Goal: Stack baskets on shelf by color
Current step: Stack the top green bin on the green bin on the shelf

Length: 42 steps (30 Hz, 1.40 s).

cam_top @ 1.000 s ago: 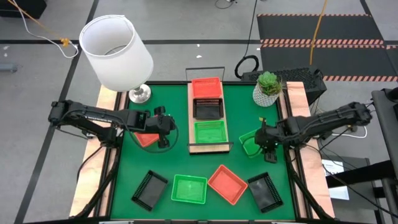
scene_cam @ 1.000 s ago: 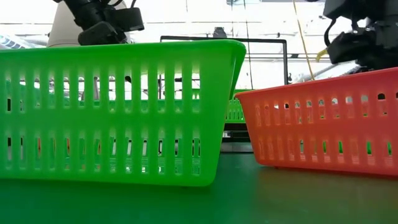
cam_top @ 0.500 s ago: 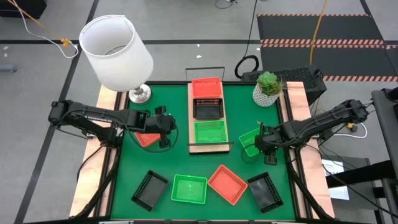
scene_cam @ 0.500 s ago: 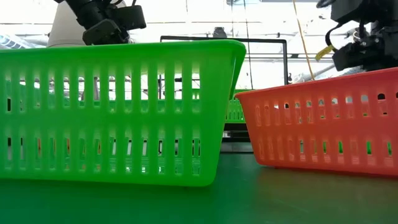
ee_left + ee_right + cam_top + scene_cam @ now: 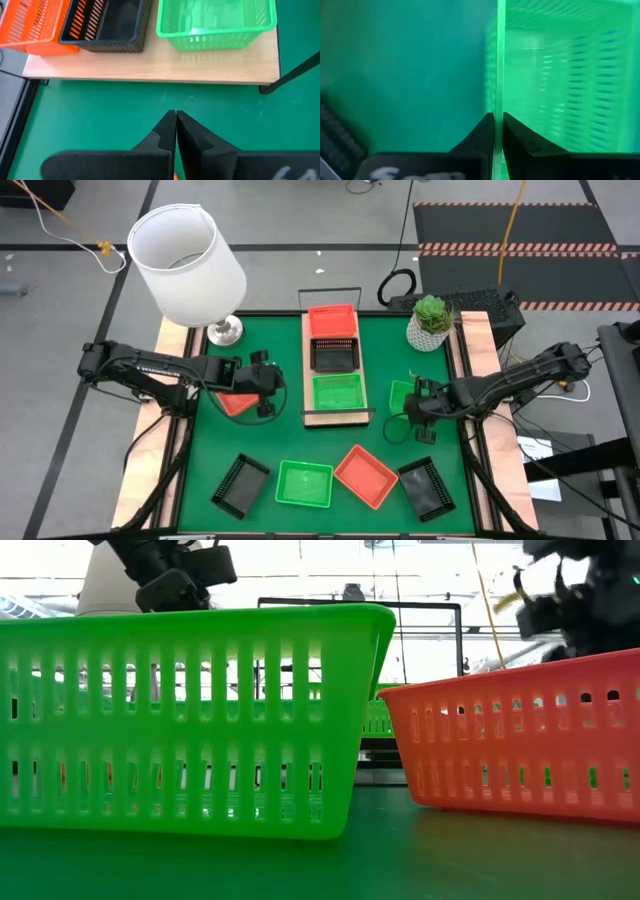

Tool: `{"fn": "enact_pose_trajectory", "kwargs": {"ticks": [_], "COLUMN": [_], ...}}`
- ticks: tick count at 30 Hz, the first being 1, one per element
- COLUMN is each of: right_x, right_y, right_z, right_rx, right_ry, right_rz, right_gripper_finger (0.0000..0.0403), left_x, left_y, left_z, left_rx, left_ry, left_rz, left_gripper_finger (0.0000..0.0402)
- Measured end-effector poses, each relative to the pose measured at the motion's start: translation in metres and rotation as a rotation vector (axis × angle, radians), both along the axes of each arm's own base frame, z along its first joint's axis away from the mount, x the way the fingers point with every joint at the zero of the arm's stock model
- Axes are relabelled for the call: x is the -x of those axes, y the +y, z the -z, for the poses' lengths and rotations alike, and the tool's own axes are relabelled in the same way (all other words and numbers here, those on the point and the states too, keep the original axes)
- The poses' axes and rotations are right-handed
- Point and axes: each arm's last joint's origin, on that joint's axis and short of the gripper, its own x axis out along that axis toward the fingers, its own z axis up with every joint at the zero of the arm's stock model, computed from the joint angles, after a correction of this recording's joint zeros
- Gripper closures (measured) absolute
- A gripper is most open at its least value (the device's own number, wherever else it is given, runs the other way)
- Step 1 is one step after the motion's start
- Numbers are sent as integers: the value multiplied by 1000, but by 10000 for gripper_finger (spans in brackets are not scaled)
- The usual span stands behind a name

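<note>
The right end effector (image 5: 418, 408) was clenched on the thin slatted wall of a green basket (image 5: 403, 397), held just beside the shelf (image 5: 335, 416). The left end effector (image 5: 176, 131) was pinched onto the rim of an orange-red basket (image 5: 236, 403) on the shelf's other side. I judged carrying to be the step in hand; next, each needed lowering squarely onto its colour match. The light-wood plank already bore one orange-red, one black and one green tray. Four baskets lay loose on the tabletop (image 5: 290, 442), which had a green covering.
</note>
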Motion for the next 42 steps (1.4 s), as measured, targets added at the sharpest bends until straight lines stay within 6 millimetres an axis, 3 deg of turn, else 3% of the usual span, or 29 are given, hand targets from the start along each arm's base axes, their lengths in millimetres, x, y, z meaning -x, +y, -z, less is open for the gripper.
{"fn": "enact_pose_trajectory", "kwargs": {"ticks": [12,18,25,33,42], "right_x": [-16,-45,-85,-130,-149], "right_y": [-9,-15,-26,-27,-22], "right_z": [-84,-111,-118,-114,-104], "right_rx": [285,321,398,358,294], "right_ry": [-224,-345,-281,-319,-337], "right_rz": [110,24,-93,-235,-291], "right_gripper_finger": [388,387,386,386,385], "left_x": [-5,-7,-7,-7,-7], "left_y": [0,0,0,0,0], "left_z": [-4,-6,-6,-6,-6], "left_rx": [-2,0,0,0,1], "left_ry": [-62,-91,-97,-96,-94], "left_rz": [5,5,4,4,3], "left_gripper_finger": [385,384,384,384,384]}}
